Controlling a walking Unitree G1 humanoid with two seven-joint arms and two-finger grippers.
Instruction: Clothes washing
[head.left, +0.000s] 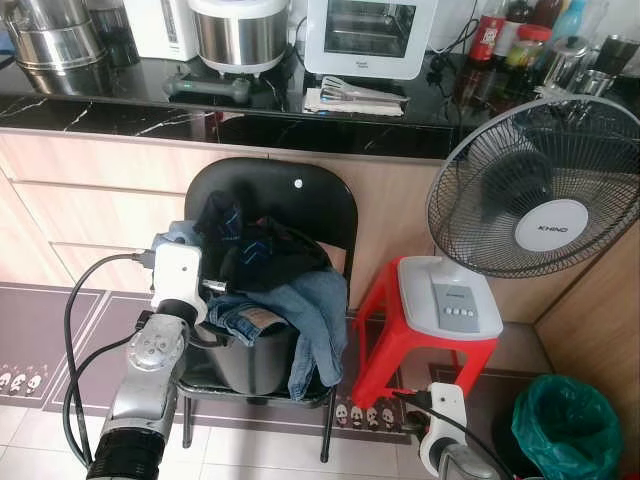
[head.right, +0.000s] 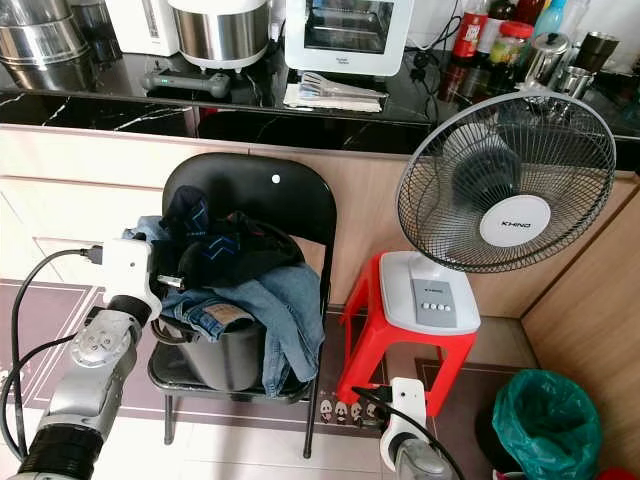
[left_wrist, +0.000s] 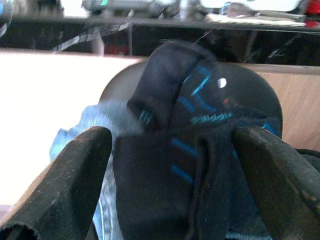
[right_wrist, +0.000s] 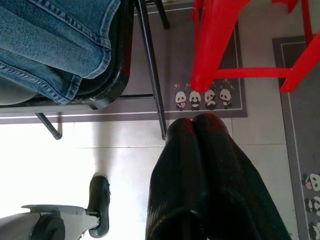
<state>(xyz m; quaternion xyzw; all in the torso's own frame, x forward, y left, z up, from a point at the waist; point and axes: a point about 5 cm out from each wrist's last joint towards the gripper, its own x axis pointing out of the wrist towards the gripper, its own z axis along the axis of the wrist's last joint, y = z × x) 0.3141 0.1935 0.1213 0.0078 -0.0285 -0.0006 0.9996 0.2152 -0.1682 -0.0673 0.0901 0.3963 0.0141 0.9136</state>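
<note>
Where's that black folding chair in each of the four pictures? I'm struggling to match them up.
Left eye view: chair left of centre, before the counter.
Right eye view: the same, left of centre.
Left wrist view: its rounded back behind the dark garment.
Right wrist view: its seat edge and a leg, beside the red stool.
Shared landmark: the jeans draped over the seat; the backrest's white dot.

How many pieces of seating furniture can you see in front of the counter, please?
2. A black folding chair stands on the left, holding a bucket piled with clothes. A red plastic stool stands beside it on the right, carrying a white fan. Others may be out of frame.
</note>
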